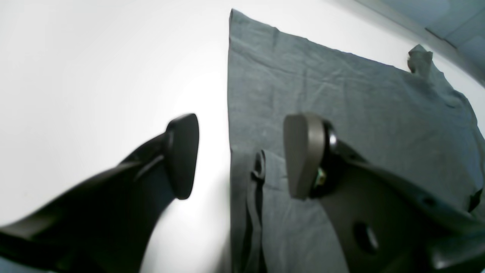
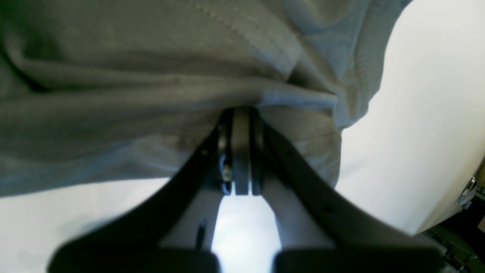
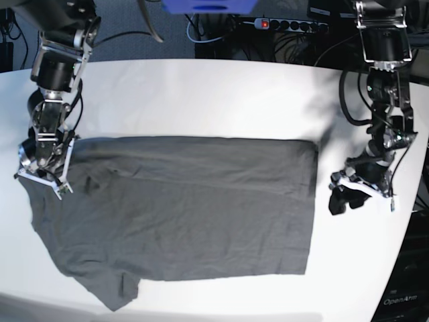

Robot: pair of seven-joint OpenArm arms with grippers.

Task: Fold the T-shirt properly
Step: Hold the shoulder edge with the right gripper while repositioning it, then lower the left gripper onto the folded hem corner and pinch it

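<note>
The dark grey T-shirt (image 3: 194,201) lies across the white table (image 3: 201,94) with its back side folded over onto the rest in a long band, sleeves at the left of the base view and its straight hem at the right. My right gripper (image 3: 43,181) is at the shirt's far left end. The right wrist view shows this gripper (image 2: 241,113) shut on a bunched fold of the T-shirt (image 2: 151,94). My left gripper (image 3: 346,201) hangs open just right of the hem, holding nothing. In the left wrist view its fingers (image 1: 182,155) stand wide apart, with the edge of the T-shirt (image 1: 341,94) running between them.
A power strip (image 3: 288,25) and cables lie behind the table's far edge. The table's right edge curves close to the left arm. Bare white tabletop lies beyond the shirt at the back.
</note>
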